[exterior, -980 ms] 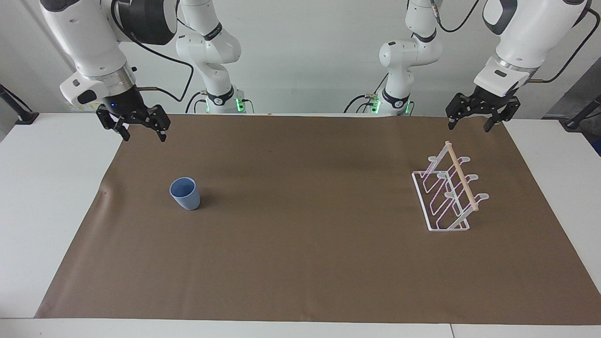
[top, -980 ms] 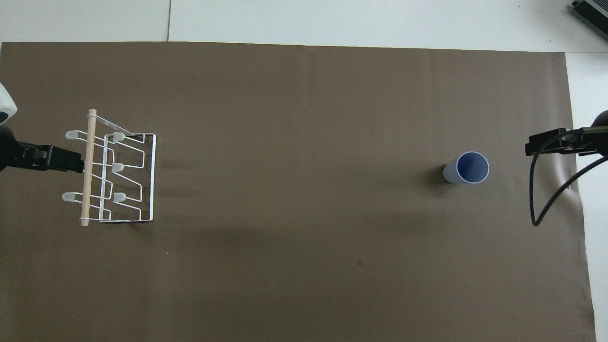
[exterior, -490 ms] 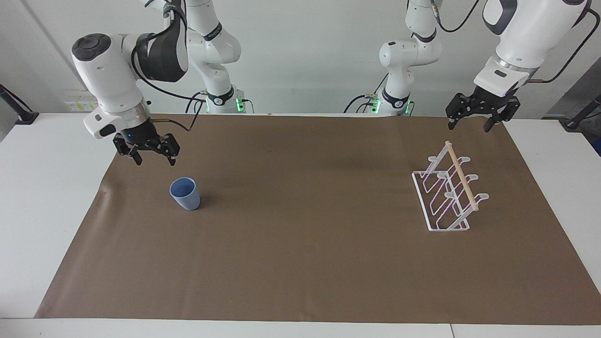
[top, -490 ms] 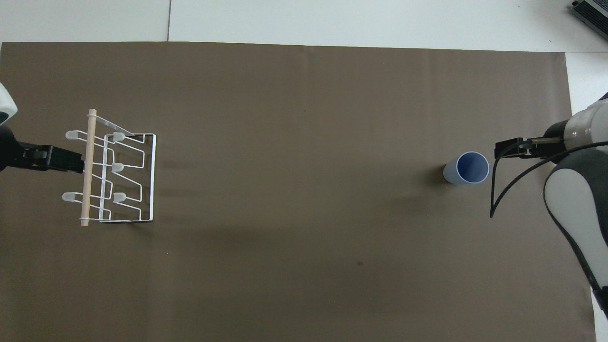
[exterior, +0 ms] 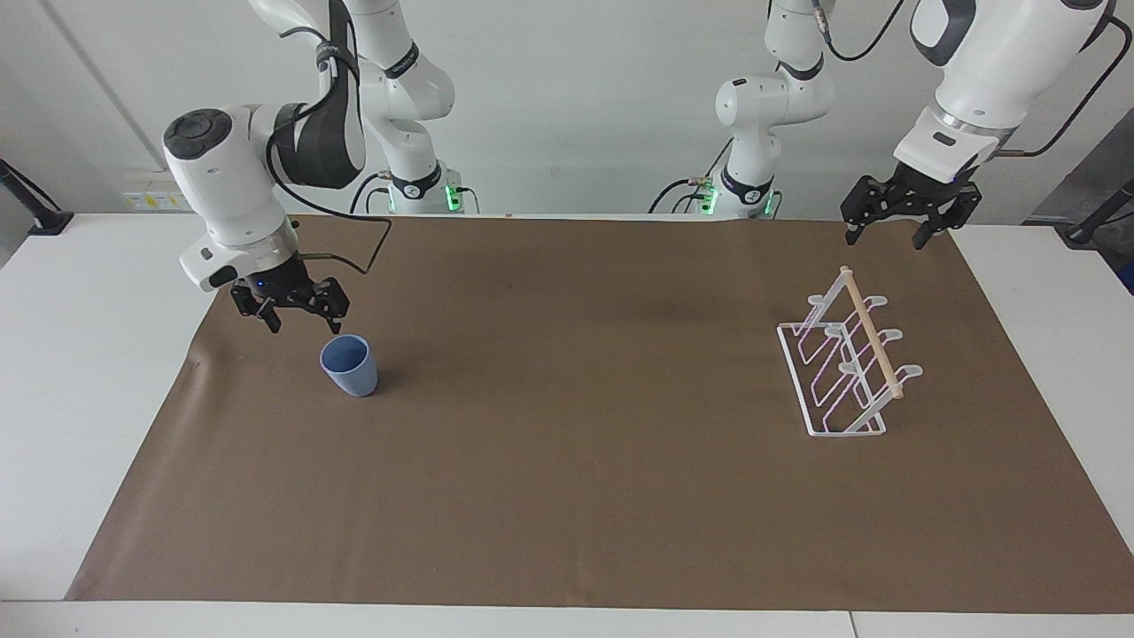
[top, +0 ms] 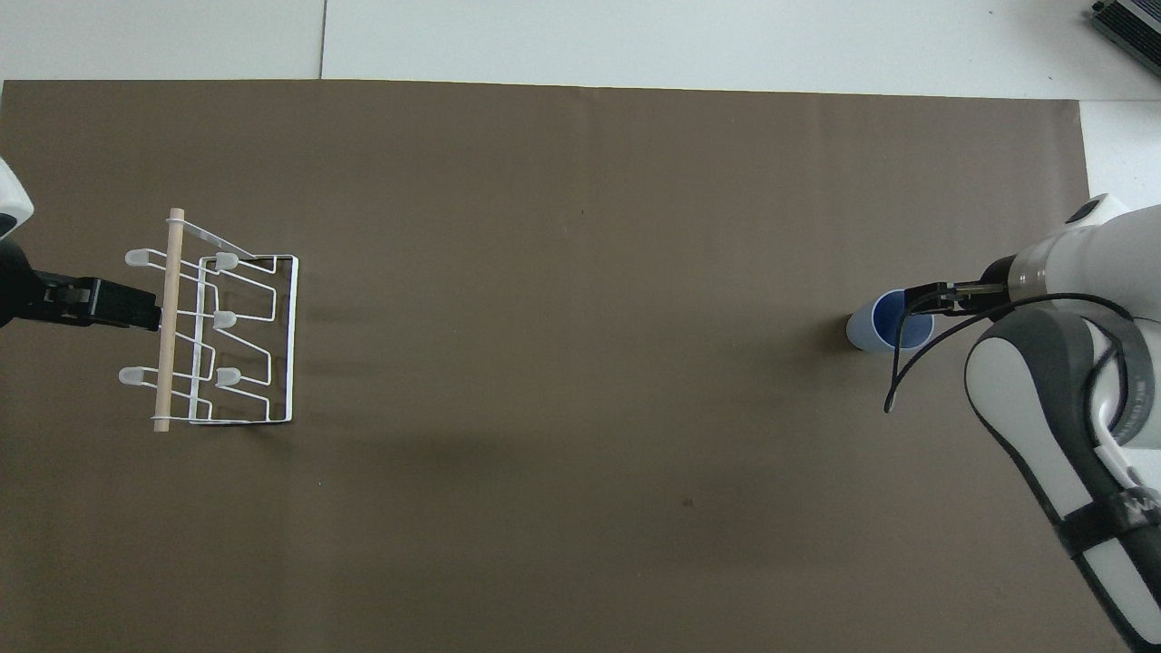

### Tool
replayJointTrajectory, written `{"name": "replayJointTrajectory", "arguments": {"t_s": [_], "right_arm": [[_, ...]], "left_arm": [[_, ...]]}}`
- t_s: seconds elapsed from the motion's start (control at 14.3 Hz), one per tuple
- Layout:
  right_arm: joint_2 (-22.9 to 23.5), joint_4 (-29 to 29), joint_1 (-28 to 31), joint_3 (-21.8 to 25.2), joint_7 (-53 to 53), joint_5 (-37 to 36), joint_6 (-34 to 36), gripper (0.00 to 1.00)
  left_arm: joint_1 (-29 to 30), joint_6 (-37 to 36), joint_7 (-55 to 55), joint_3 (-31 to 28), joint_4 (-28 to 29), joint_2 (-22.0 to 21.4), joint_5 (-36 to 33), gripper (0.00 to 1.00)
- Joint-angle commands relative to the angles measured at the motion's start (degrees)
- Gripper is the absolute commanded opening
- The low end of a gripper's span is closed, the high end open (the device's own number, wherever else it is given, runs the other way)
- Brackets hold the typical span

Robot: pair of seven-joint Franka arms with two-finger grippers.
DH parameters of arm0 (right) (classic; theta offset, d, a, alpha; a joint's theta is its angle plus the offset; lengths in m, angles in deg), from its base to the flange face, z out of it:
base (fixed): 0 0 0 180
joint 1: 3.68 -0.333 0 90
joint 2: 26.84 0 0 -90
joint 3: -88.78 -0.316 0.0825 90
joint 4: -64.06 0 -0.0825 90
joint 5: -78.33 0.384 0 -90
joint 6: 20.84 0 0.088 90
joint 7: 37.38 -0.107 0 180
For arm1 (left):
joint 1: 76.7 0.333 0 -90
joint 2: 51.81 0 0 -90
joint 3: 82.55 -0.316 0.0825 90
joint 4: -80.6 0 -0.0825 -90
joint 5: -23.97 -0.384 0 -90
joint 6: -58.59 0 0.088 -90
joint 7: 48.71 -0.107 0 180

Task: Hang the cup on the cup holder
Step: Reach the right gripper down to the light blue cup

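Risk: right fingers (exterior: 301, 320), spread and empty just above cup (exterior: 350, 367), could tip it.
Left fingers (exterior: 897, 232): spread, waiting over worktop near holder (exterior: 846, 365).

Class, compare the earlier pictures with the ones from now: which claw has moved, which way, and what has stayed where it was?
The right claw has come down and in over the brown mat toward the cup; it now hangs open just above the cup's rim, not touching it. Nothing was grasped or released. The cup stands upright where it was, the cup holder has not shifted, and the left claw waits open above the mat's edge near the cup holder.
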Motion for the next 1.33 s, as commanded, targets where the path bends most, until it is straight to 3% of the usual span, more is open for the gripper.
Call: {"name": "replayJointTrajectory", "arguments": {"t_s": [0.0,0.28,0.56,0.98,1.05,1.26], "right_arm": [[-1.6,4.0,0.5,0.4,2.5,0.5,-3.2,1.0],[-2.2,5.4,0.6,1.4,5.4,0.4,-3.6,1.0],[-1.8,8.5,0.7,1.6,5.5,0.4,-8.8,1.0],[-1.9,8.6,0.4,1.5,4.7,0.4,-8.8,0.99],[-1.9,8.6,0.3,1.5,4.2,0.5,-8.7,0.93],[-1.9,8.6,-0.1,1.4,3.7,0.5,-8.4,0.58]], "left_arm": [[-0.1,0.8,-0.3,-0.2,2.2,-1.8,0.2,1.0],[-0.1,0.8,-0.3,-0.2,2.2,-1.8,0.2,1.0],[-0.2,0.8,-0.2,-0.2,3.1,-2.3,0.2,1.0],[-0.2,0.9,-0.2,-0.2,3.2,-2.3,0.2,1.0],[-0.2,0.9,-0.2,-0.2,3.2,-2.3,0.2,1.0],[-0.2,0.9,-0.2,-0.2,3.2,-2.3,0.2,1.0]]}}
